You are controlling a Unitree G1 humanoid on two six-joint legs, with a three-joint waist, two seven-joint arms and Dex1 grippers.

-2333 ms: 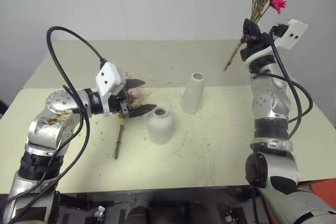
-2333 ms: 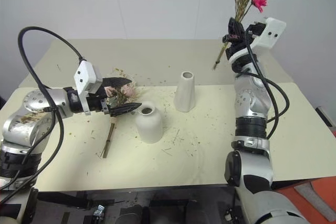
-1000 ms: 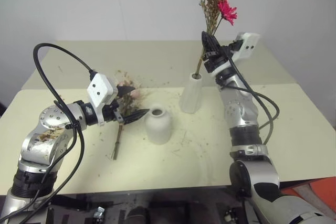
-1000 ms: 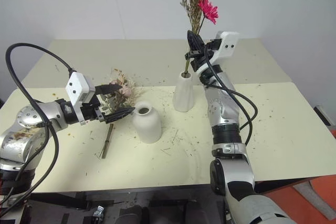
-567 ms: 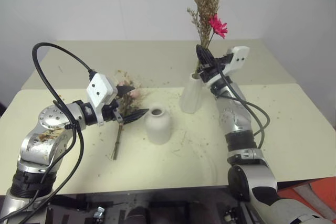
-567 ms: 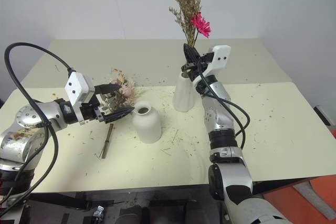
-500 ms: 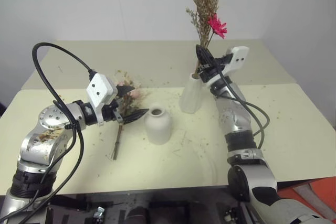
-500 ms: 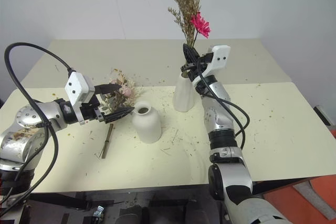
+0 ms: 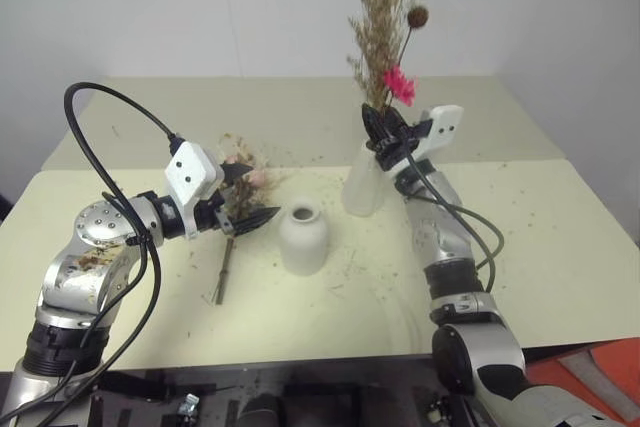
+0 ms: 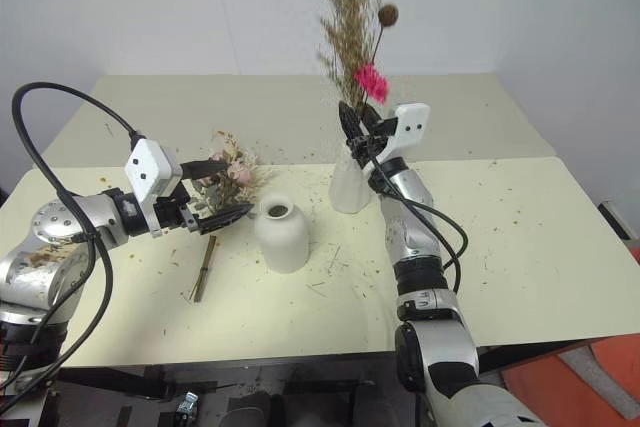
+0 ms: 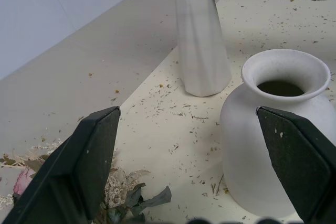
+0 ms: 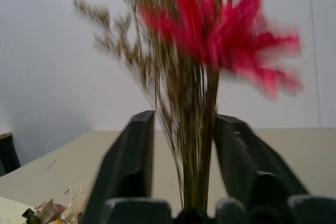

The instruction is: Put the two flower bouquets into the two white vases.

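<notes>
The bouquet of beige dried grasses (image 9: 380,37), with a bright pink flower (image 9: 398,85) and a dark seed head (image 9: 417,16), stands upright with its stems in the tall slim white vase (image 9: 362,187). My right gripper (image 9: 382,119) sits just above the vase mouth. It is open, its fingers (image 12: 137,150) apart on either side of the stems. The squat white vase (image 9: 302,239) stands empty in front and to the left. The bushier bouquet (image 9: 257,178) with pale pink blooms lies on the table. My left gripper (image 9: 262,190) hovers open over its bloom end, holding nothing.
The cream table (image 9: 560,247) is littered with small dried plant crumbs around both vases. The lying bouquet's stem (image 9: 222,267) points toward the table's front edge. A white wall closes off the back.
My right arm sank with the dried bouquet, whose stems went deeper into the tall vase. Its fingers then parted and the pink flower dropped close to the gripper. The left arm stayed still.
</notes>
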